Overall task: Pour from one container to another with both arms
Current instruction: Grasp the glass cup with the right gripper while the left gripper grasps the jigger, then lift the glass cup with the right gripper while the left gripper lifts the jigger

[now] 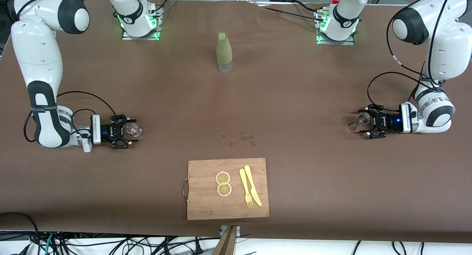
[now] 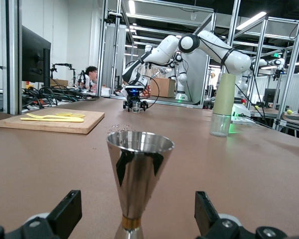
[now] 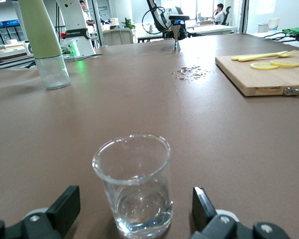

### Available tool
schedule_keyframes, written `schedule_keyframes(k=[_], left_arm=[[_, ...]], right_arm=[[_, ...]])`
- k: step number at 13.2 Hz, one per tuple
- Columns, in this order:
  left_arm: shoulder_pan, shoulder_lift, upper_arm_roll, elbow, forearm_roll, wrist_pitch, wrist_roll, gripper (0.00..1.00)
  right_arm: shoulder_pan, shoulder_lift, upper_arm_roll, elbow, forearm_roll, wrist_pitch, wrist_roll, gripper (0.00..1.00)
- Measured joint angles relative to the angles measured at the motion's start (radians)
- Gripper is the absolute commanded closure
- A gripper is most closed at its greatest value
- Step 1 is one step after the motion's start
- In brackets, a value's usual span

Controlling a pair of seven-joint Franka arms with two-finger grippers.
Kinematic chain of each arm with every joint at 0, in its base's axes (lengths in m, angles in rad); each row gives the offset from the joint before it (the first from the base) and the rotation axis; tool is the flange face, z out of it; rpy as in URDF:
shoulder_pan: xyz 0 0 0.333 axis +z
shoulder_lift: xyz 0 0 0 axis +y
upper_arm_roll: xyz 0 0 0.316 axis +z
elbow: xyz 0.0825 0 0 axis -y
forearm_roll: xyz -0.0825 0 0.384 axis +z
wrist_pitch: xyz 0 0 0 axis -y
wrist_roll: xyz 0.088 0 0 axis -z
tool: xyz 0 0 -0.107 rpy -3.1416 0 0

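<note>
The small clear glass (image 1: 133, 129) stands upright on the brown table at the right arm's end. My right gripper (image 1: 130, 131) is low at the table, open, with a finger on each side of the glass and a gap to both. In the right wrist view the glass (image 3: 134, 179) stands between the black fingertips (image 3: 65, 206) of the right gripper (image 3: 134, 209). The silver jigger (image 1: 364, 118) stands upright at the left arm's end. My left gripper (image 1: 362, 122) is open around it without touching. In the left wrist view the jigger (image 2: 139, 164) is centred in the left gripper (image 2: 137, 214).
An olive-green bottle (image 1: 224, 52) with a clear base stands mid-table, close to the robot bases. A wooden cutting board (image 1: 206, 203) with two lemon slices (image 1: 223, 183), a yellow knife and a yellow fork lies near the front edge. Spilled drops (image 1: 239, 139) lie just above the board.
</note>
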Motion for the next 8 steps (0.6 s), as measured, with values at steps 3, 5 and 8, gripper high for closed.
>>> schedule_keyframes(k=[3, 5, 8], left_arm=[[-0.002, 0.006, 0.001, 0.000, 0.000, 0.001, -0.004, 0.00], [-0.002, 0.009, 0.002, 0.000, 0.000, 0.001, -0.005, 0.00], [-0.001, 0.010, 0.003, 0.000, 0.000, 0.001, -0.005, 0.18]], right_arm=[[-0.001, 0.013, 0.016, 0.000, 0.026, -0.005, -0.032, 0.28], [0.000, 0.021, 0.036, 0.000, 0.034, -0.005, -0.042, 0.55], [0.000, 0.023, 0.048, 0.000, 0.034, -0.005, -0.042, 0.72]])
